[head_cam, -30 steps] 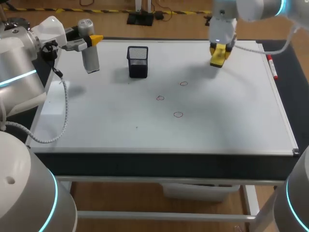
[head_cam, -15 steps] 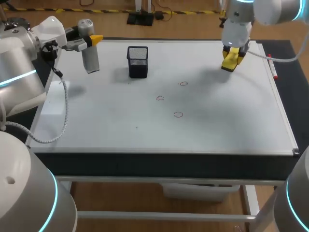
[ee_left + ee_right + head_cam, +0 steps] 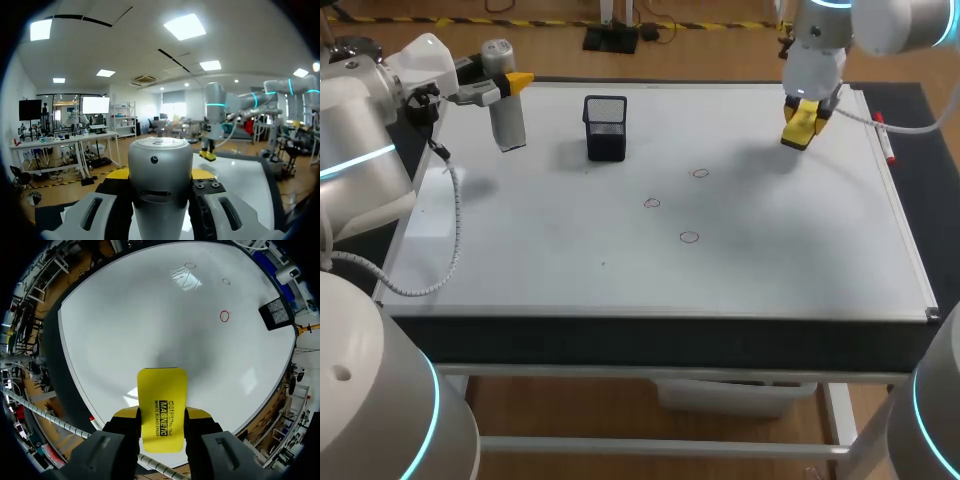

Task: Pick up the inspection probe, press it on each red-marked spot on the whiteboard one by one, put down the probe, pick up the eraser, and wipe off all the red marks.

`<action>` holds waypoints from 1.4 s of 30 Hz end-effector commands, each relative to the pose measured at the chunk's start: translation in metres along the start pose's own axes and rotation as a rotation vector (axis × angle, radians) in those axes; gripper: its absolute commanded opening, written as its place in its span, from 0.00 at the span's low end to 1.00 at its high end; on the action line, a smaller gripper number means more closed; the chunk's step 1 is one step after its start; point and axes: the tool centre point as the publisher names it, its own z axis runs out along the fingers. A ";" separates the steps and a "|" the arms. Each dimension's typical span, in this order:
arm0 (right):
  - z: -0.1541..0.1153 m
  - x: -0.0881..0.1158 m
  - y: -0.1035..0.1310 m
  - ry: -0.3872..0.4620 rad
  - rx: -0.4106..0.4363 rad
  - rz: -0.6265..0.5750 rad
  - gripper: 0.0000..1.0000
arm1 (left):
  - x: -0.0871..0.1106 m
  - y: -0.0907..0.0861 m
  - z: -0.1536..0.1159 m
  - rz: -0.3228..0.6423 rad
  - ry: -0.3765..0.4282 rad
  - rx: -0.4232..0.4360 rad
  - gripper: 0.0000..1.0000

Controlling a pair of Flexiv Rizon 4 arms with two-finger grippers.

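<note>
While left fingers clamp the probe upright, right fingers grip the eraser, long axis downward

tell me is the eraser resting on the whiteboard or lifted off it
Lifted off: the right gripper holds the eraser above the whiteboard, its shadow falling separately on the board.

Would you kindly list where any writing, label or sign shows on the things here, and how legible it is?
Eraser: black print on its yellow face, one boxed word large, the rest too small.
Whiteboard: three red circles, no writing.
Probe, mesh cup: no print seen.
</note>
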 end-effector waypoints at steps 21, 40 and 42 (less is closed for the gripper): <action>-0.002 0.001 -0.001 0.004 0.001 -0.002 0.00 | 0.141 0.022 0.063 -0.001 0.283 0.064 0.00; -0.002 0.001 -0.001 0.004 0.001 -0.002 0.00 | 0.182 0.035 0.111 -0.059 0.435 0.112 0.00; -0.002 0.001 -0.001 0.004 0.001 -0.002 0.00 | 0.184 0.037 0.116 -0.063 0.448 0.111 0.00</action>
